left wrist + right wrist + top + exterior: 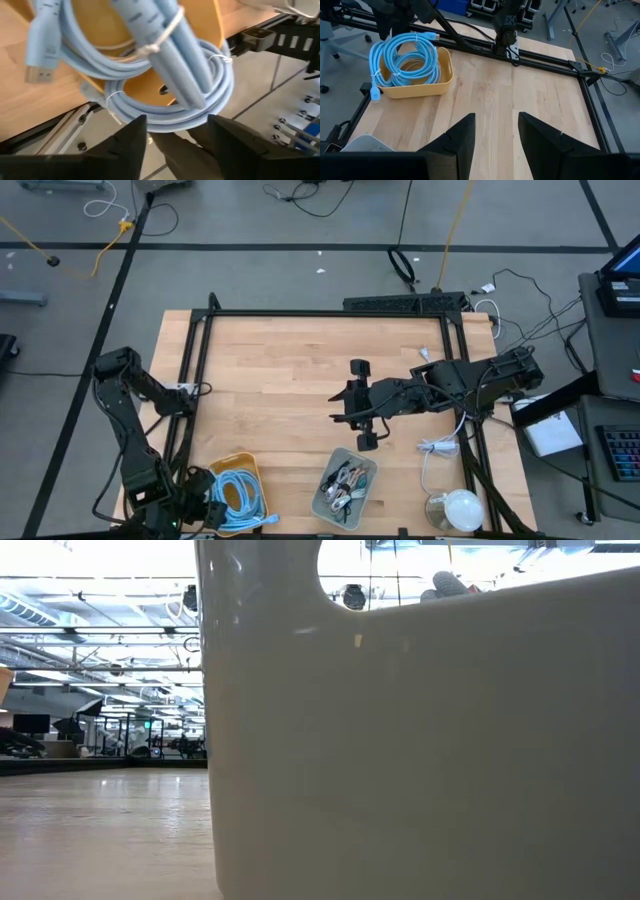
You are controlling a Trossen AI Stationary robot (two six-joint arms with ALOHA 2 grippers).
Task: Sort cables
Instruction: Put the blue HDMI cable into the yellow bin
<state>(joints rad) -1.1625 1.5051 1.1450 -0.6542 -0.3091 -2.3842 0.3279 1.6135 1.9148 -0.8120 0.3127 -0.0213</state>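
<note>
The sorting looks close to done, judging from how things lie. The blue cables (240, 495) sit coiled in the yellow bin (247, 465) at the near left corner of the tabletop (290, 380), one loop hanging over the rim. The thin mixed bundles (345, 480) fill the grey bin (335, 512) near the middle of the near edge. No loose small cable shows on the bare wood; only the white cord (435, 448) with its round white object (455, 508) lies at the near right.

The left gripper (205, 515) hangs just beside the yellow bin, jaws spread and holding nothing. The right gripper (358, 405) waits over mid-table, jaws apart and empty.

The high view shows both bins at once. The left wrist view shows the white ties (167, 27) binding the blue coils and a plug (39, 50) sticking out. The right wrist view shows the yellow bin from across the table. The low view is nearly filled by a pale wall (420, 740), probably the grey bin's side.
</note>
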